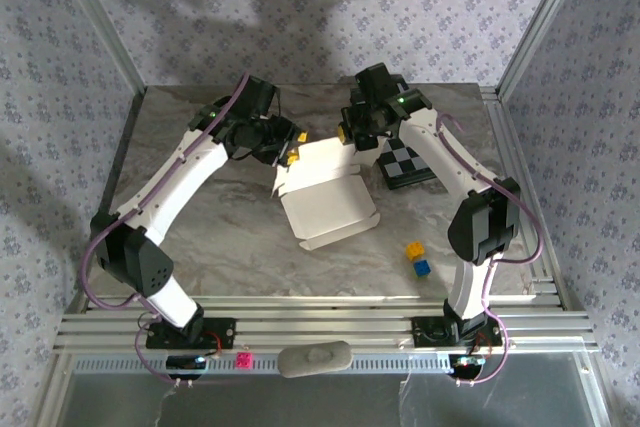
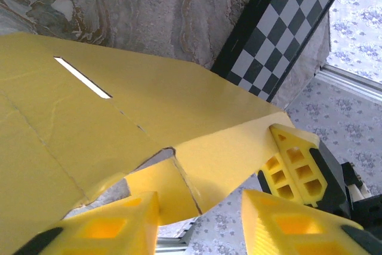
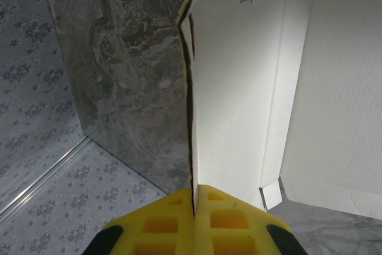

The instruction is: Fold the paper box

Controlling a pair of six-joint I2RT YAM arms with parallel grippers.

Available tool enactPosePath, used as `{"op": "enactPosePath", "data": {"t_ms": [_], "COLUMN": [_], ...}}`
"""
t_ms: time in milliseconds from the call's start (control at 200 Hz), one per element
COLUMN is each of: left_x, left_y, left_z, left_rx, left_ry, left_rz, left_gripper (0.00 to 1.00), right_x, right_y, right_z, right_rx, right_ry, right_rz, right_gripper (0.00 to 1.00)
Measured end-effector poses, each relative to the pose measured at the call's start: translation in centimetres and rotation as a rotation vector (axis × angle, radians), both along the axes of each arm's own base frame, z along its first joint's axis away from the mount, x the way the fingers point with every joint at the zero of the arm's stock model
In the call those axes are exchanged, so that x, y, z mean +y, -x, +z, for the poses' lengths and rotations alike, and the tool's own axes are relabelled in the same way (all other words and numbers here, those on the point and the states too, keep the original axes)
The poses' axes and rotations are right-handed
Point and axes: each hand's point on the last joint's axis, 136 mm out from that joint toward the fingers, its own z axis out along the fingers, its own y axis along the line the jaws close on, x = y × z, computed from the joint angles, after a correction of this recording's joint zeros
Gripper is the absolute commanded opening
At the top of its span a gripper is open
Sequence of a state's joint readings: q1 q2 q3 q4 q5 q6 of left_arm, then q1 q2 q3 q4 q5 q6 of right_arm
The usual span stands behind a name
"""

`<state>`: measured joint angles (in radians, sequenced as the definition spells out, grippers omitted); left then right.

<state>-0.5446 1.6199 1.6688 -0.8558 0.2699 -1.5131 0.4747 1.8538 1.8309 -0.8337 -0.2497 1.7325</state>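
We see the paper box (image 1: 330, 202) in the middle of the bench (image 1: 220, 237), pale inside up, its far flaps raised where both arms meet it. Right pincer (image 3: 194, 194) is clamped tight on a flap edge. Left pincer (image 2: 200, 204) is narrow but gapped, with a yellow flap corner between its fingers, not pinched. Chequered board (image 1: 410, 162) lies just right of the box.

In my left wrist picture, the paper box (image 2: 89, 123) ran off the left side, the chequered board (image 2: 286, 22) ran off the top, and my left gripper (image 2: 200, 231) was cut off at the bottom. In my right wrist picture, my right gripper (image 3: 194, 222) was cut off at the bottom too, and the box ran off the top and right. From above, my right arm (image 1: 440, 147) hid part of the board, and both grippers' tips were small but in sight.
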Motion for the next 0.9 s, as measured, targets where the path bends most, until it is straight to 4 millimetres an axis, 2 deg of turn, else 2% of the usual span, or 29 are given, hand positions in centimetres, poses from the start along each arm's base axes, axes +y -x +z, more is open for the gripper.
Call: {"op": "enactPosePath", "data": {"t_ms": [235, 380, 580, 785, 815, 900], "left_x": [0.1, 0.1, 0.5, 1.4, 1.5, 1.9], "left_y": [-0.1, -0.2, -0.5, -0.9, -1.0, -1.4], "left_z": [-0.2, -0.7, -0.8, -1.8, -2.0, -1.9], "left_rx": [0.001, 0.007, 0.010, 0.022, 0.023, 0.000], "left_ry": [-0.003, -0.002, -0.001, -0.005, -0.004, 0.016], "left_rz": [0.007, 0.013, 0.031, 0.055, 0.057, 0.065], "left_gripper": [0.25, 0.11, 0.00, 0.00, 0.08, 0.43], "right_x": [0.1, 0.1, 0.2, 0.6, 0.6, 0.8], "right_y": [0.0, 0.2, 0.2, 0.5, 0.5, 0.7], "right_z": [-0.1, -0.6, -0.7, -0.5, -0.5, -0.5], "right_rx": [-0.005, 0.003, -0.005, -0.029, -0.032, -0.047], "right_ry": [-0.006, -0.003, -0.007, -0.020, -0.021, -0.027], "right_rz": [-0.001, -0.001, 0.001, 0.011, 0.013, 0.019], "right_gripper": [0.00, 0.00, 0.00, 0.00, 0.00, 0.00]}}
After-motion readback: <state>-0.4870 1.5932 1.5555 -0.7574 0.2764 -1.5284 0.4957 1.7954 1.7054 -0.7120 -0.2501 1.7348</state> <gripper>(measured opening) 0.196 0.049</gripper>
